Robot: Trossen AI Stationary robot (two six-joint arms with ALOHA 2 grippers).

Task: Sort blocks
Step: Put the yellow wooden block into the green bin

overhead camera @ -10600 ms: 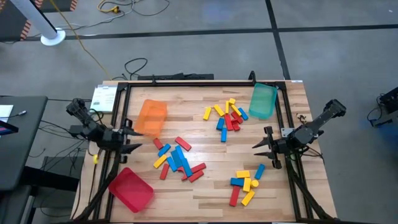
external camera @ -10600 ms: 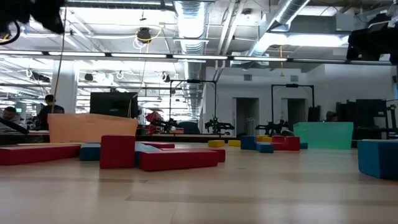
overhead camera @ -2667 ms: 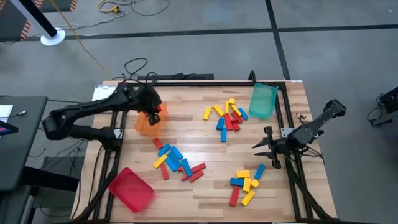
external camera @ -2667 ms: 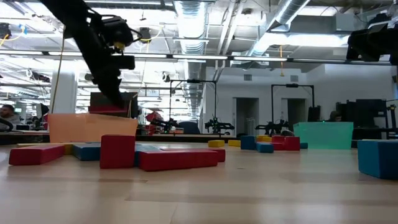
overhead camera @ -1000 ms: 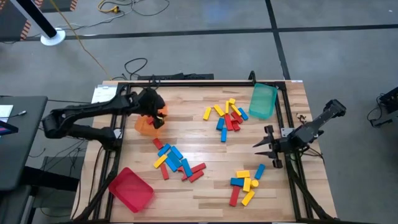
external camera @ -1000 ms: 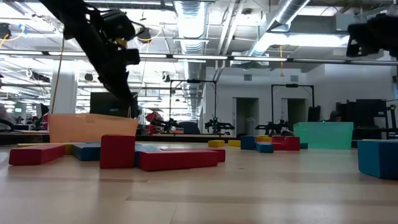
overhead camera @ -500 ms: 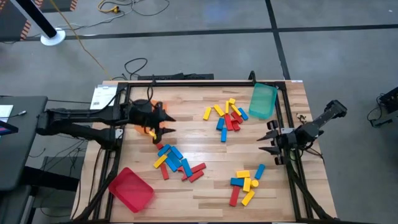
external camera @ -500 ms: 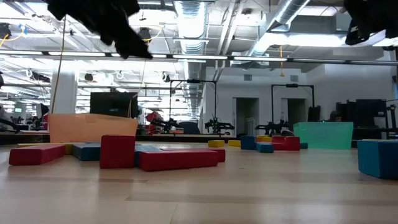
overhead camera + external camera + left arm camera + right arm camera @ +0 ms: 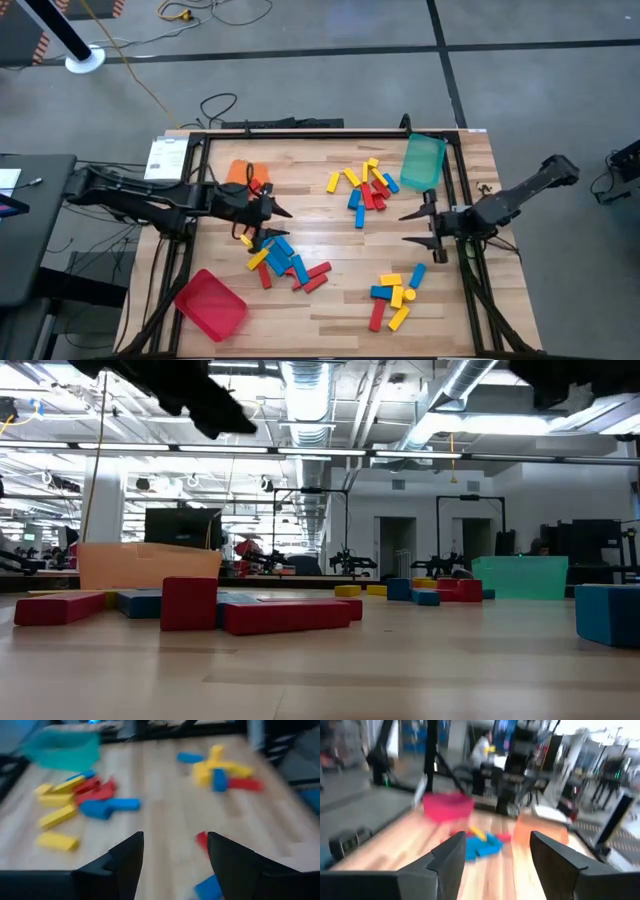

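Red, blue and yellow blocks lie on the wooden table in three heaps: near left (image 9: 285, 260), far middle (image 9: 365, 185) and near right (image 9: 395, 295). My left gripper (image 9: 272, 212) hangs open above the table between the orange tray (image 9: 238, 170) and the near-left heap, with nothing between its fingers (image 9: 175, 865). My right gripper (image 9: 405, 228) stands open and empty above the table's right side, pointing toward the table's left edge (image 9: 497, 860).
A teal tray (image 9: 422, 162) lies at the far right and a red tray (image 9: 210, 305) at the near left corner. A black frame (image 9: 300, 132) runs round the table. Bare wood lies between the heaps in the middle.
My left gripper has swung from over the orange tray toward the table's near edge and the near-left heap, rising and tipping from pointing down toward level. My right gripper has risen and shifted a little toward the table's middle. A red block has moved from the near-left heap into the orange tray.
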